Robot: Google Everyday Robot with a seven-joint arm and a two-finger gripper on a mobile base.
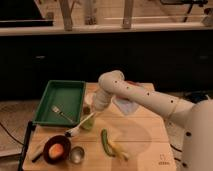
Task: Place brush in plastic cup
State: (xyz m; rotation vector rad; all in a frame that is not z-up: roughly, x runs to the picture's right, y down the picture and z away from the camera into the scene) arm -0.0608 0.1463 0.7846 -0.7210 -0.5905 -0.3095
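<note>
The gripper (93,114) hangs low over the plastic cup (87,123) on the wooden surface (145,135), just right of the green tray (60,100). The brush (80,126) lies tilted across the cup, its dark end down-left near the surface. I cannot tell the gripper's state.

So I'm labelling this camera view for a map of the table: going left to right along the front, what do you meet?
Dark bowl → small metal cup → green vegetable. Further back, the gripper sits by the plastic cup and brush, which overlap, so I leave them unordered.
</note>
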